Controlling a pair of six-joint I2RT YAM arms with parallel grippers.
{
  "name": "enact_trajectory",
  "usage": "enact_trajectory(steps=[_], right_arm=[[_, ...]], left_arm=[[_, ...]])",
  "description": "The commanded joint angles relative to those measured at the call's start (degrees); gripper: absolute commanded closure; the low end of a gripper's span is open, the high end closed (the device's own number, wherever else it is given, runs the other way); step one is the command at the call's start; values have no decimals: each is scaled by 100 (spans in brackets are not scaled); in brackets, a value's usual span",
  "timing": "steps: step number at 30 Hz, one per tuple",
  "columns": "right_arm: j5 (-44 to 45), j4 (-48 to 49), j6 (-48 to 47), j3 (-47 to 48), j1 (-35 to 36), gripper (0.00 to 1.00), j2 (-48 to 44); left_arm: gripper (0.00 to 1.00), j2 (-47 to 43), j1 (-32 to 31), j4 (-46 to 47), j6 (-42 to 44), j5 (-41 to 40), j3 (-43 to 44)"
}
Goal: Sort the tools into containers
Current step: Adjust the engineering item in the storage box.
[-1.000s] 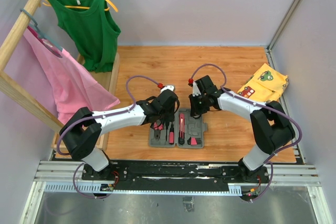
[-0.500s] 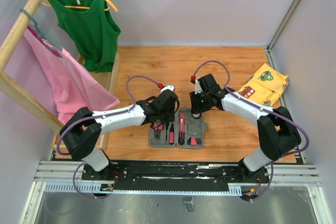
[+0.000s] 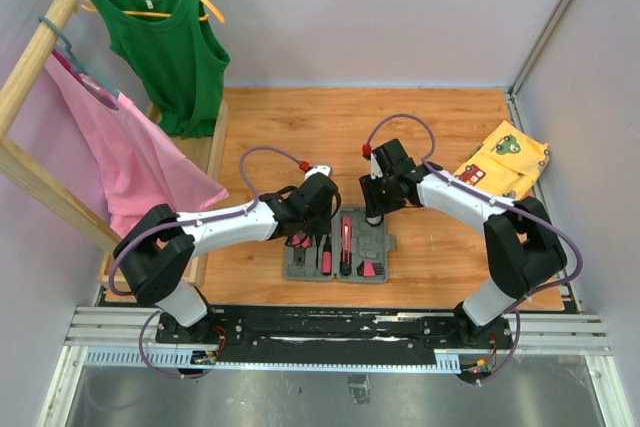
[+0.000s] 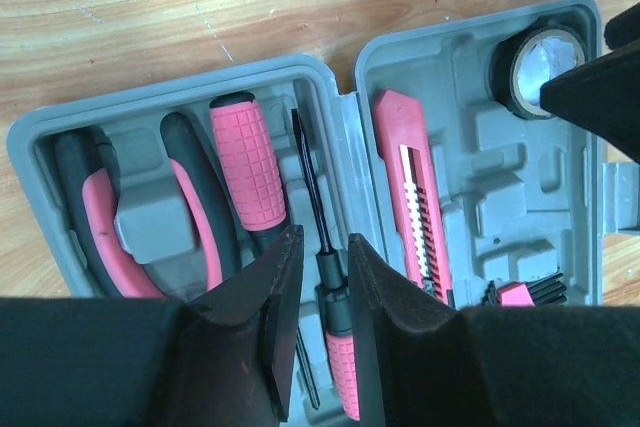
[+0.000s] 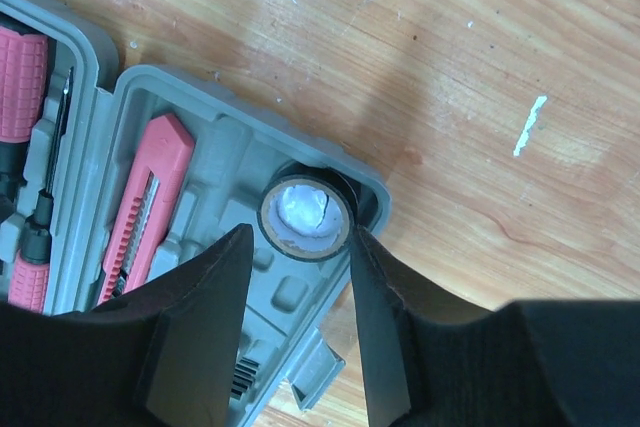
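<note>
The grey tool case [image 3: 378, 245] lies open near the arms. In the left wrist view its left half [image 4: 350, 67] holds pliers [image 4: 150, 217], a pink-handled screwdriver [image 4: 245, 172] and a slim screwdriver [image 4: 335, 317]. Its right half holds a pink cutter [image 4: 410, 197], a black-white disc [image 4: 535, 67] and small bits [image 4: 520, 292]. My left gripper [image 4: 322, 237] hangs over the slim screwdriver with its jaws a narrow gap apart. My right gripper [image 5: 300, 232] is open, its fingers either side of the disc [image 5: 305, 215], which sits in the case's far corner [image 5: 370, 187].
A yellow patterned cloth [image 3: 503, 160] lies at the right edge. A green top [image 3: 165, 47] and a pink garment [image 3: 120, 157] hang from a wooden rack [image 3: 40, 37] at the left. The case's latch [image 5: 320, 372] sticks out over the wood.
My right arm has shifted slightly, with its gripper staying over the case's far right corner. My left arm has barely moved.
</note>
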Motion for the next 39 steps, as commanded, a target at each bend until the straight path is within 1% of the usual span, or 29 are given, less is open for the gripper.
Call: enact_trajectory(steps=[1,28,39], right_arm=[[148,-195,-102,262,180,54,200],[794,-516,-179,505,507,52,329],[808,-541,-214,526,557,52,472]], left_arm=[[71,-62,27,142,-7,-61,-30],[71,-77,27,176,-7,-48,-100],[71,-45,27,199,-7,-38,-122]])
